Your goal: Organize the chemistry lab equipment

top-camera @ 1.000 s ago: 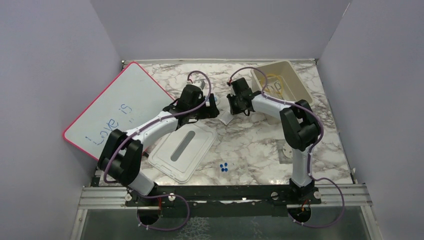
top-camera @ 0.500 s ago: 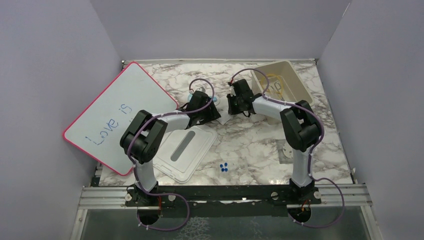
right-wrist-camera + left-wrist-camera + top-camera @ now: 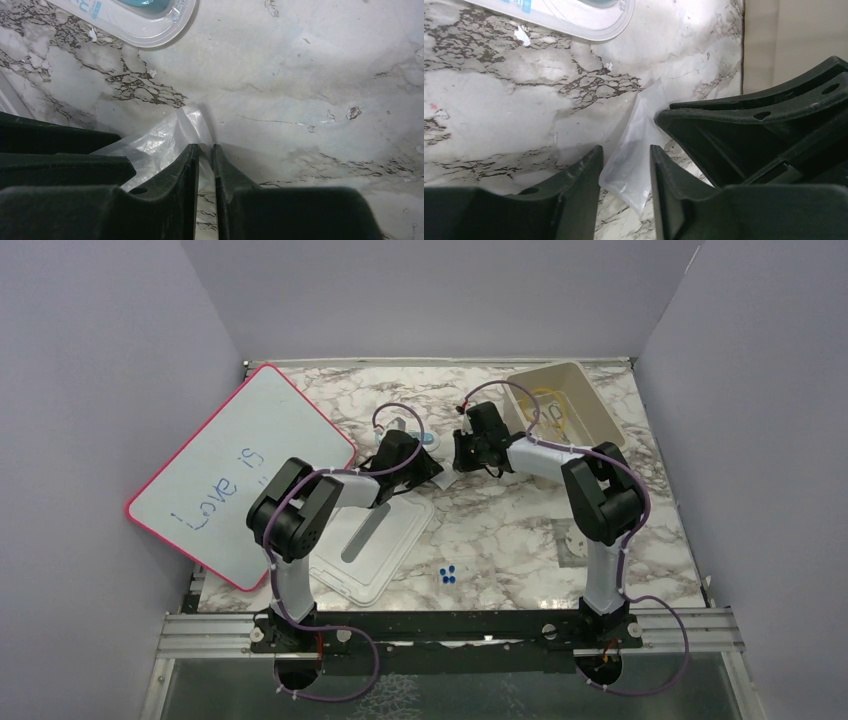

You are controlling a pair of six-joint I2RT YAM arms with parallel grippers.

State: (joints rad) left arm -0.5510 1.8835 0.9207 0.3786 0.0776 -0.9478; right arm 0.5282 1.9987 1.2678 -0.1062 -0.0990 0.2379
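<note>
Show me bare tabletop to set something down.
Free: marble between the clear lid, blue caps and right arm; the back strip between whiteboard and beige bin. Crowded: the middle, where left gripper and right gripper flank the plastic bag.

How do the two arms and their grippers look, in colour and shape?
The left arm and right arm have white links, bulky black joints and a thin purple cable each. The left gripper and right gripper have two black fingers.

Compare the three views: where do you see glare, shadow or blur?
Top external: even light, sharp, with only soft shadows on the marble table. Left wrist: the clear plastic bag is sharp, with a dark shadow beside it. Right wrist: glare on the bag's creases.
</note>
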